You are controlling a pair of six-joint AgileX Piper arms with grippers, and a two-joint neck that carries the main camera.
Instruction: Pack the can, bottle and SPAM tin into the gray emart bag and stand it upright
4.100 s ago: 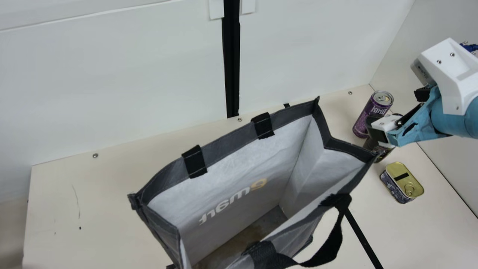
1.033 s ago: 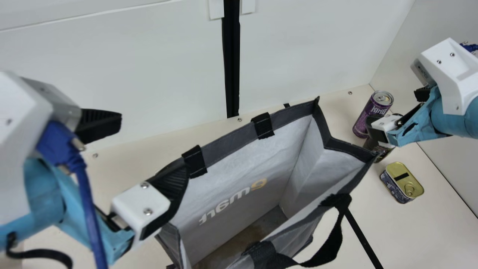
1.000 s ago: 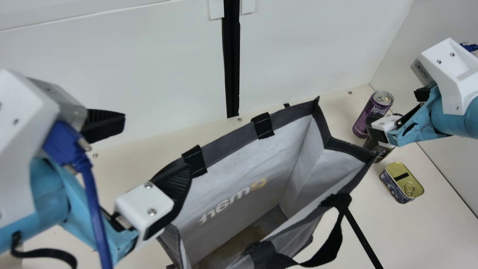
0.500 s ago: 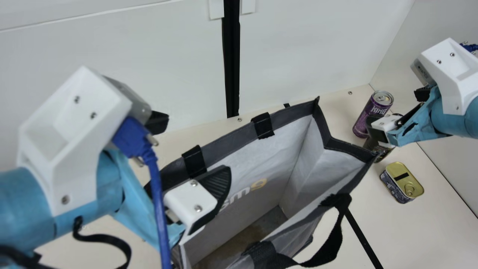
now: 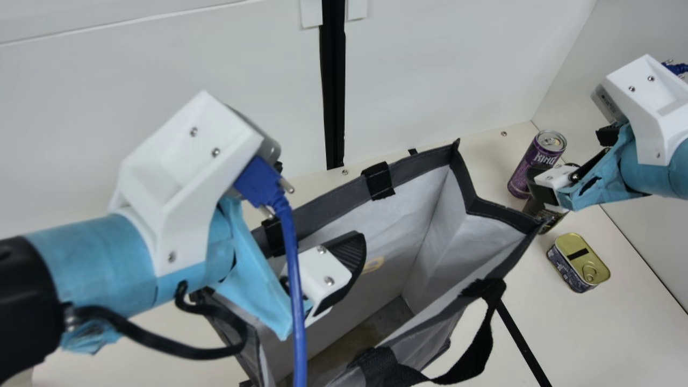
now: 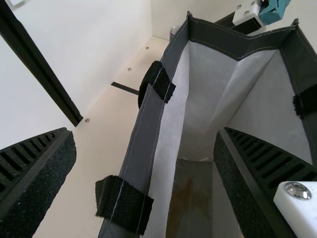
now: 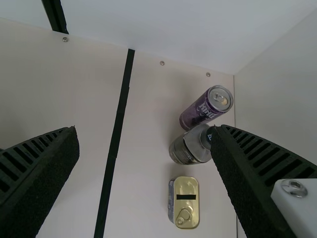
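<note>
Left claw (image 6: 144,131): open, fingers well apart. One finger is inside the gray emart bag (image 5: 416,226), the other outside, with the back rim (image 6: 147,124) running between them and neither pad seen pressing on it. The bag stands upright below this claw, mouth open, and reaches from it toward the other claw. Step in hand, judged: steady the bag by that rim before loading.

Method: centre the rim between the pads, lower a little so they take hem and wall together, then close gently. Grip between the two black loops (image 6: 161,84) (image 6: 126,203); webbing under one pad would give an uneven bite. Once closed, avoid lifting or pulling, as the soft walls would likely fold and narrow the mouth. Front handle (image 5: 475,349) droops outside, on the near side of the bag; best left there.

Right claw (image 7: 146,129): open, holding nothing, just past the bag's far end. Can (image 7: 200,111) upright on the desk (image 7: 148,188), beyond this claw toward the back wall; bottle (image 7: 185,148) upright beside it, partly behind a finger; SPAM tin (image 7: 185,201) flat on the near side. Nothing of the three packed. Suggest loading only once the rim is held.
</note>
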